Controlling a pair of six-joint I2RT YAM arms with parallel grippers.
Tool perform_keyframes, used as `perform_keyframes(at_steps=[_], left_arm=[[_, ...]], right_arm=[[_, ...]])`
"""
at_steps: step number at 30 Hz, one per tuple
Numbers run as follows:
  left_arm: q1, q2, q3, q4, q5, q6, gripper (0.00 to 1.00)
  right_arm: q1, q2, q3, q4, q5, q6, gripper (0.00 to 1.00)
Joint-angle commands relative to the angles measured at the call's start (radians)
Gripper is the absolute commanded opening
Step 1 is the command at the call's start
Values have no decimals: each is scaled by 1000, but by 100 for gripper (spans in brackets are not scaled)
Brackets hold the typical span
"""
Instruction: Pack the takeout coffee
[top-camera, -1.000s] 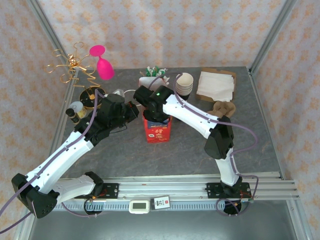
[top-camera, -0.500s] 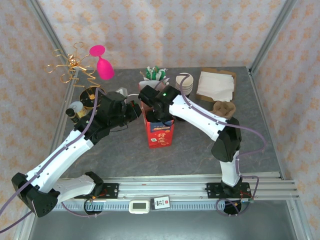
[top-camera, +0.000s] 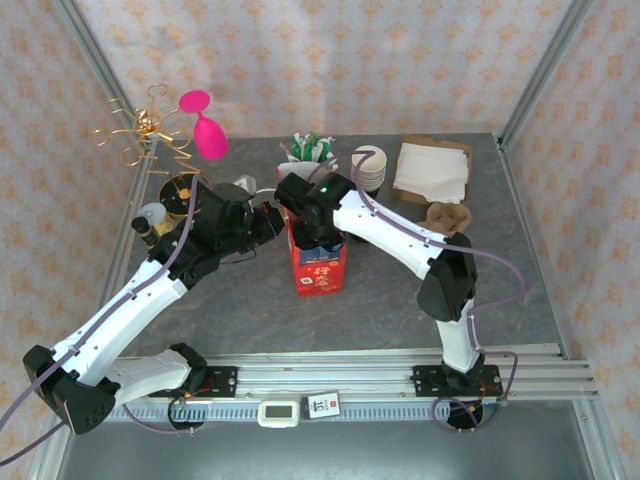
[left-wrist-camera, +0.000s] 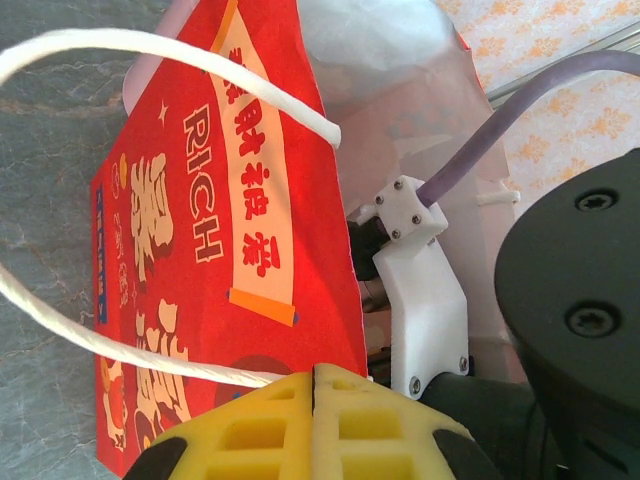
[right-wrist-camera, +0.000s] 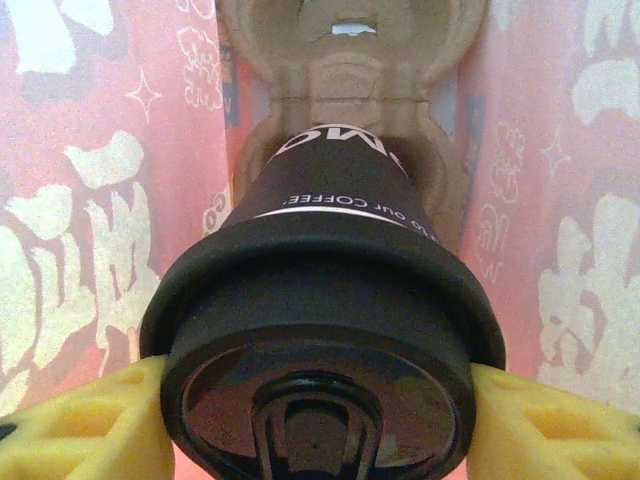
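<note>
The takeout coffee (right-wrist-camera: 330, 300), a dark paper cup with a black lid, hangs inside the red paper bag (top-camera: 320, 270). My right gripper (right-wrist-camera: 315, 420) is opening around the lid, one yellow finger on each side. Below the cup, a brown cardboard cup carrier (right-wrist-camera: 350, 60) lies on the bag's floor. The cup's base is close over one of its holes; I cannot tell whether they touch. My left gripper (left-wrist-camera: 315, 375) is shut on the bag's top edge beside the white rope handle (left-wrist-camera: 150, 45). In the top view it (top-camera: 278, 216) is at the bag's left side.
A stack of cream-lined cups (top-camera: 368, 168), white napkins (top-camera: 432, 170) and another cardboard carrier (top-camera: 447, 216) lie at the back right. A pink cup (top-camera: 208, 130) hangs on a gold wire stand (top-camera: 140, 135) at the back left. Metal frame posts border the table.
My right wrist has shifted slightly toward the front over the bag, with the cup in it. The bag has moved a little. The left gripper has stayed shut on the bag.
</note>
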Motion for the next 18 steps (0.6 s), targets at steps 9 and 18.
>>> perform_keyframes(at_steps=[9, 18], left_arm=[[-5, -12, 3, -15, -7, 28, 2], [-6, -7, 4, -12, -9, 23, 2]], right_arm=[[-24, 35, 26, -11, 42, -3, 65], [-26, 47, 54, -12, 47, -10, 67]])
